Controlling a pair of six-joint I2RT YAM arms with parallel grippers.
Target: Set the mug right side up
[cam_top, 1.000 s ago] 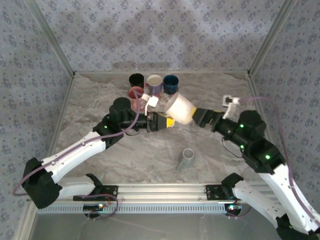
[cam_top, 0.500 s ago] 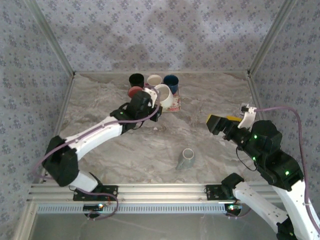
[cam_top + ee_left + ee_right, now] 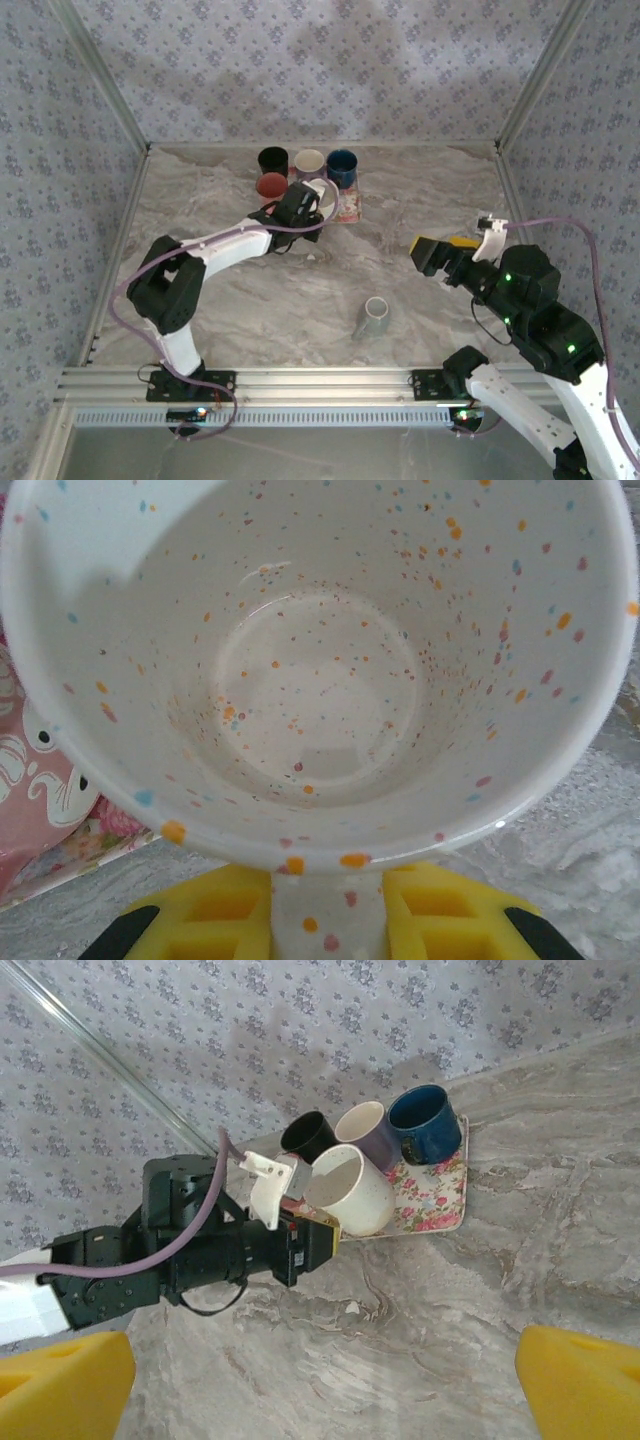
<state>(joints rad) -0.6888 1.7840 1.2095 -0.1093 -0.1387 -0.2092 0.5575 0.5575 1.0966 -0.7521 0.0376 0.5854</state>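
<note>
My left jaws pinch the handle point(image 3: 326, 905) of the speckled white mug point(image 3: 320, 680), mouth upward (slightly tilted), at the edge of the floral tray point(image 3: 435, 1205) on the worktop point(image 3: 300, 290). My right jaws hang wide open, well apart.

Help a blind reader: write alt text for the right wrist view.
The left gripper holds a speckled mug, mouth up, at a floral tray's edge beside a black mug, a lavender mug and a blue mug. The right gripper's jaws stand wide open in the bottom corners.
</note>
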